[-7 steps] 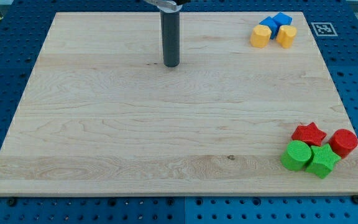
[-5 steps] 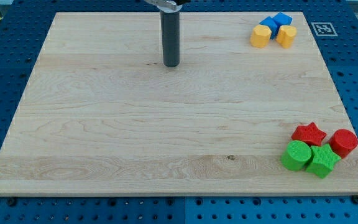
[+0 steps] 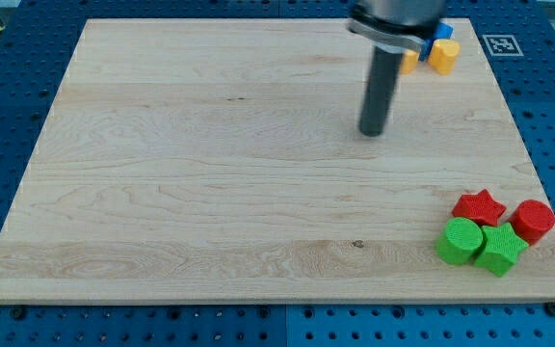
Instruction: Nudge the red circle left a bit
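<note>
The red circle (image 3: 534, 221) is a short red cylinder at the lower right of the wooden board (image 3: 210, 193), near the board's right edge. It touches the green star (image 3: 501, 249) to its lower left, and the red star (image 3: 479, 208) lies just to its left. My tip (image 3: 373, 133) is the lower end of a dark rod, on the board above the middle. It is far to the upper left of the red circle and touches no block.
A green circle (image 3: 460, 240) sits left of the green star. At the top right, a yellow block (image 3: 443, 56) and a blue block (image 3: 441, 32) show beside the rod, which hides part of that group. A black-and-white marker (image 3: 502, 43) lies off the board's top right corner.
My tip has moved to the right and a little toward the view's bottom, from the upper middle of the board. The rod now covers part of the top right blocks. No block moved.
</note>
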`<state>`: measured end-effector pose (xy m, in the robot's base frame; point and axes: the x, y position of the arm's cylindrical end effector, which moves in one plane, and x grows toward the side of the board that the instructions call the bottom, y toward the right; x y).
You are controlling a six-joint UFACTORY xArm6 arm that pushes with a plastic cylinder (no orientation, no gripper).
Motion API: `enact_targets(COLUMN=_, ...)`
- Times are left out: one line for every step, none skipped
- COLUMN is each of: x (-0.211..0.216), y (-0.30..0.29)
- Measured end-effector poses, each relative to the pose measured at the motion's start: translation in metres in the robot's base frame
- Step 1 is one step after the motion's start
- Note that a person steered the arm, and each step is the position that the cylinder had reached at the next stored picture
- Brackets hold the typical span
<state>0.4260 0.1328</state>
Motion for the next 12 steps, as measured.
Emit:
enact_targets(x=0.028, y=0.055)
enact_targets(x=0.037, y=0.086)
enact_targets(x=0.037, y=0.086)
enact_targets(x=0.048, y=0.109)
enact_targets(x=0.066, y=0.158)
enact_targets(x=0.090, y=0.193)
enact_targets(x=0.122, y=0.206)
enact_targets(x=0.144, y=0.200)
enact_targets(x=0.147, y=0.181)
enact_targets(x=0.147, y=0.179)
enact_targets(x=0.147, y=0.179)
enact_targets(x=0.142, y=0.173)
